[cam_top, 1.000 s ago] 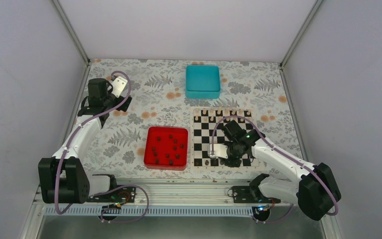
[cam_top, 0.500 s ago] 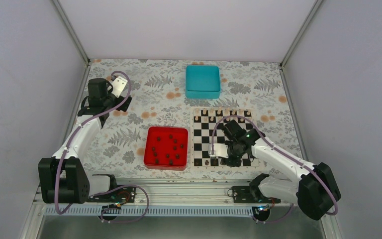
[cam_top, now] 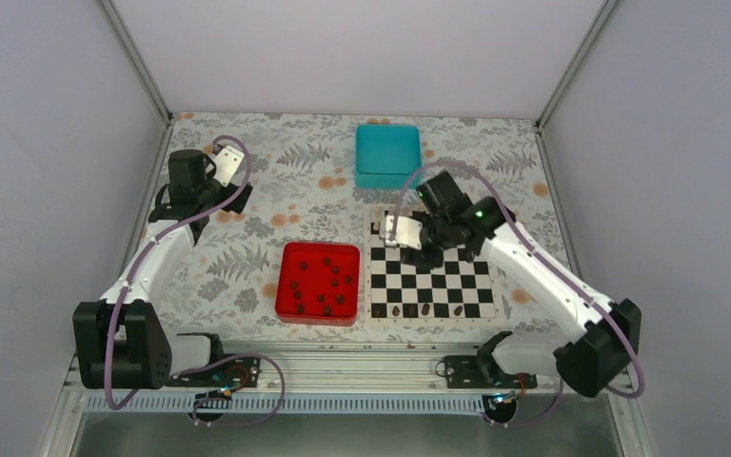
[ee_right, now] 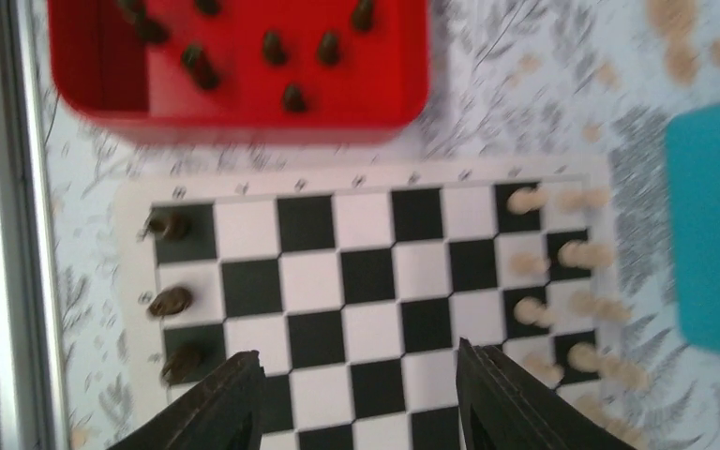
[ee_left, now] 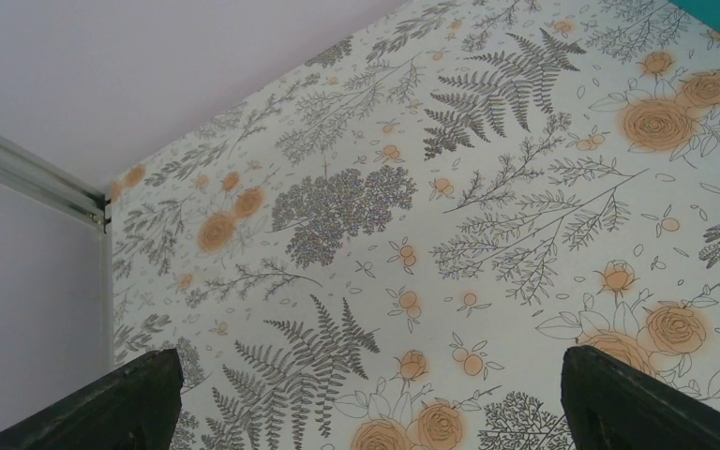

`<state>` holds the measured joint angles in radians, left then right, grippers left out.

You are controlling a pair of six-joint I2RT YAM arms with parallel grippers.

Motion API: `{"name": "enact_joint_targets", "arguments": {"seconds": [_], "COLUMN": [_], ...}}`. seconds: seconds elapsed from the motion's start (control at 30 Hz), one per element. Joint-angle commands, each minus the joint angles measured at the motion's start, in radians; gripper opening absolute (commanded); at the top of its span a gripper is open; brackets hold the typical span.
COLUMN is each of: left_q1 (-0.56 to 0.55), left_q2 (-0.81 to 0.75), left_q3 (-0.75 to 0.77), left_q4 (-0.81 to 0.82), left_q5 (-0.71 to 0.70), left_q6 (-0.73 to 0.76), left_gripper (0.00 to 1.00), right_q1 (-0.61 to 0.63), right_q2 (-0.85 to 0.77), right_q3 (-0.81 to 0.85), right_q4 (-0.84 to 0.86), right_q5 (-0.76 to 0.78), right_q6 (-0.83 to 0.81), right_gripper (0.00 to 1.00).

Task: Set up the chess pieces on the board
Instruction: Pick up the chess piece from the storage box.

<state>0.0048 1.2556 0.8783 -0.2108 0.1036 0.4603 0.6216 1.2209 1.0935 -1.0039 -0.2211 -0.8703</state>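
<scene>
Table: we list a table (cam_top: 276, 181) under a pale cloth printed with grey ferns and orange flowers; white walls close it in on three sides.
Left arm: white-and-black jointed arm (cam_top: 152, 262); it reaches to the far left corner, well apart from the board, tray and box.
Right arm: matching white-and-black arm (cam_top: 533, 276); it stretches from the near right across the board to its far left part.
Board: flat square black-and-white checkered chessboard with a thin white border (cam_top: 430, 281) (ee_right: 366, 272); it lies right of centre, just beside the tray on its left; the box sits near, beyond its far edge.
Box: teal square box with rounded corners (cam_top: 388, 155) (ee_right: 717, 234); it stands on the cloth at the far middle.
Tray: red square shallow tray (cam_top: 319, 246) (ee_right: 244, 127); it lies at the near middle.
Left gripper: black two-finger left gripper (cam_top: 231, 164) (ee_left: 366, 394); jaws wide apart; we see only flowered cloth between the fingers.
Right gripper: black two-finger right gripper (cam_top: 395, 231) (ee_right: 356, 375); it hangs above the board; jaws apart with bare squares showing between them; nothing held.
Dark pieces, tray: tiny dark brown-black chess pieces (cam_top: 322, 297) (ee_right: 276, 47); about ten lie scattered inside the tray.
Dark pieces, board: about five more (cam_top: 424, 309) (ee_right: 171, 301) along the nearest row, from its left end to past the middle; too blurred for us to tell upright from fallen.
Pale pieces: small cream-coloured chess pieces (cam_top: 409, 215) (ee_right: 577, 253); they fill the two farthest rows of the board.
</scene>
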Motion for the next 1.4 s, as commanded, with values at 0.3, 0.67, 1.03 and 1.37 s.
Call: {"name": "enact_joint_targets", "arguments": {"seconds": [0.3, 0.67, 1.03, 1.37], "left_q1": [0.005, 0.006, 0.006, 0.006], "left_q2": [-0.013, -0.029, -0.026, -0.024], "left_q3": [0.015, -0.003, -0.006, -0.008], "left_q4": [0.013, 0.028, 0.033, 0.037], "left_q5": [0.0, 0.005, 0.01, 0.007], "left_q6": [0.003, 0.009, 0.009, 0.011], "left_gripper": [1.0, 1.0, 1.0, 1.0], "right_q1": [0.322, 0.455, 0.518, 0.529], "right_q2": [0.462, 0.609, 0.644, 0.664], "right_q3": [0.396, 0.351, 0.272, 0.248], "right_q4": [0.093, 0.069, 0.128, 0.185], "right_q5": [0.024, 0.017, 0.002, 0.021], "right_q6": [0.152, 0.133, 0.146, 0.147], "right_gripper": [0.57, 0.42, 0.37, 0.35]}}
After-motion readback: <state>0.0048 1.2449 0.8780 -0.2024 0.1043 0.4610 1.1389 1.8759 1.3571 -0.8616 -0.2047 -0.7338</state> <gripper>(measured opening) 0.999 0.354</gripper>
